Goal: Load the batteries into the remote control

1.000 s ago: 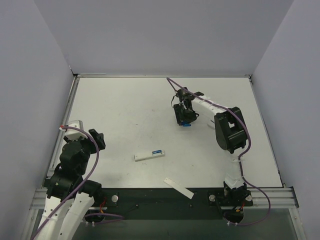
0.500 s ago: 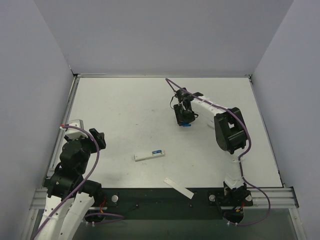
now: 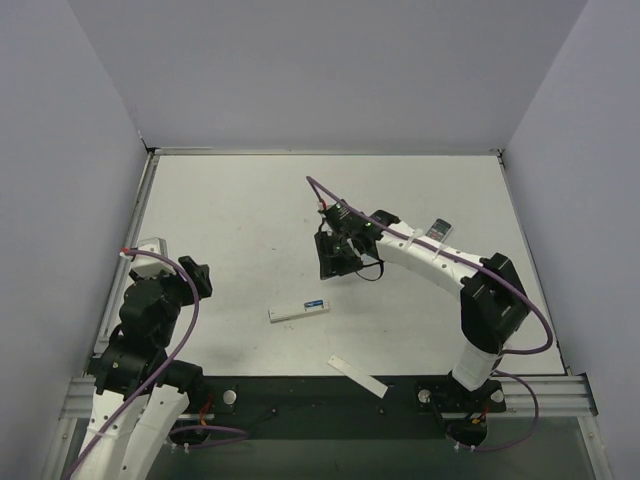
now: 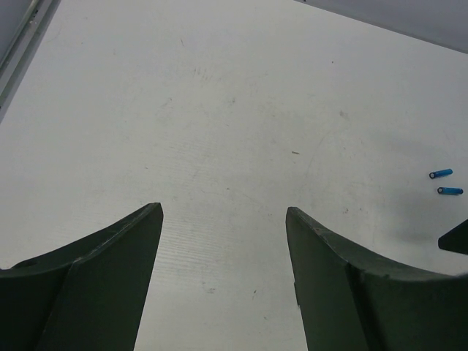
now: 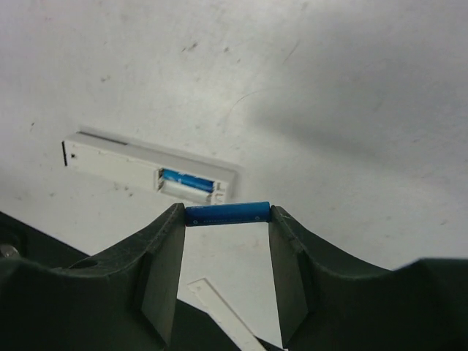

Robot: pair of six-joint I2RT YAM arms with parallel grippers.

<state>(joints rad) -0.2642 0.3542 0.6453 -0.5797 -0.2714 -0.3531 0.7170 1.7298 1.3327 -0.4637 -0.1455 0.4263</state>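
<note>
A battery (image 5: 227, 213) is being held end to end in the right claw (image 5: 227, 218), almost in line with the remote control (image 5: 117, 162) ahead.

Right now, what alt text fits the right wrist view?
The right gripper pinches a small bright blue cylindrical battery by its ends over a white table. Beyond lies a slim white bar-shaped remote control, compartment open, another blue battery seated inside; a thin white flat strip lies nearer.
</note>
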